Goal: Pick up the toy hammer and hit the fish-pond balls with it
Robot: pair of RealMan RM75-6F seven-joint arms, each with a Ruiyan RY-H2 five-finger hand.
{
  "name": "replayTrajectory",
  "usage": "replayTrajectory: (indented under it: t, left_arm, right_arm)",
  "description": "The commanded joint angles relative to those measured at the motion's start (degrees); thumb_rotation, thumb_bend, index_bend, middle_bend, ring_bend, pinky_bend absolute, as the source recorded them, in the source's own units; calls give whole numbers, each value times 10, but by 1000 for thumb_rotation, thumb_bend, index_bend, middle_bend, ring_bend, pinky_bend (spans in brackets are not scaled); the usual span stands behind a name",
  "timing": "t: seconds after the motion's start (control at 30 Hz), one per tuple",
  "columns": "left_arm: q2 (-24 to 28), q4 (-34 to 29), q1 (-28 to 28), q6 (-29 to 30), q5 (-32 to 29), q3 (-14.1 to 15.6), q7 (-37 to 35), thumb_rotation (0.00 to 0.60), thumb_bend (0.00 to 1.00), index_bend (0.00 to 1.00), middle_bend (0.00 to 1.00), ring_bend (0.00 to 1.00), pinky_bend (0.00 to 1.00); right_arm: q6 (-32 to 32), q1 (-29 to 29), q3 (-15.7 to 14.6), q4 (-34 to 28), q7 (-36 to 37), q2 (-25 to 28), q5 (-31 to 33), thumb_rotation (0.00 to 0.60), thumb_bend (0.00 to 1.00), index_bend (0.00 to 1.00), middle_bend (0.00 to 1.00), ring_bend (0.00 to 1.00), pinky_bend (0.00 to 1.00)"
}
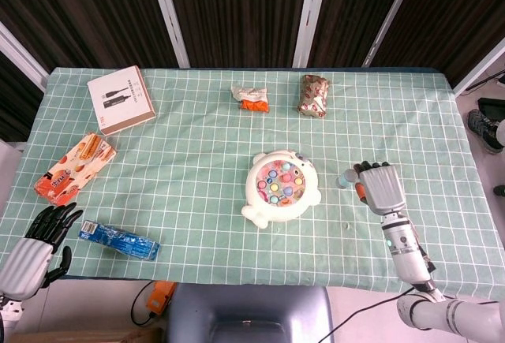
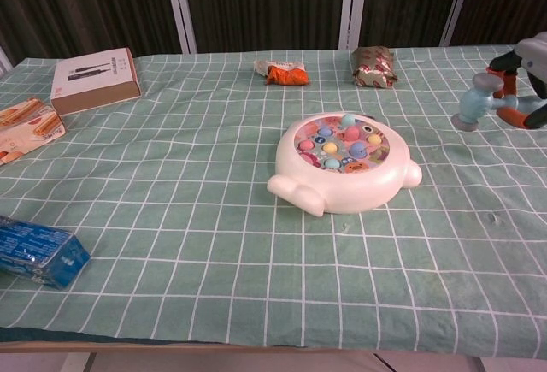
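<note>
Both views were bright and evenly lit from overhead, with only soft, short shadows on the desk (image 1: 197,162). The focus was sharp, without glare. The dark curtains (image 2: 256,4) at the far side stayed dim.

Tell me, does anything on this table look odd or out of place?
Nothing looks spilled or broken. The only curious bit: the right hand holds the toy hammer well off to the side of the fish-pond toy, not over its balls.
</note>
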Motion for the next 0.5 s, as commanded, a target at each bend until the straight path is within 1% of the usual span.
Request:
replayTrajectory:
  t: [0.03,0.5]
  left_arm:
    - [1,0,0,-1,-2,-1,-1,600,705,0,0,0,0]
    - [0,0,1,2,3,1,0,600,707,0,0,0,0]
  right_arm:
    - [-23,-17,-3,50,26,-22,-15,600,641,928,622,676,730]
    - [-62,-35,21,158,94,-83,-47,600,641,922,622,675,730]
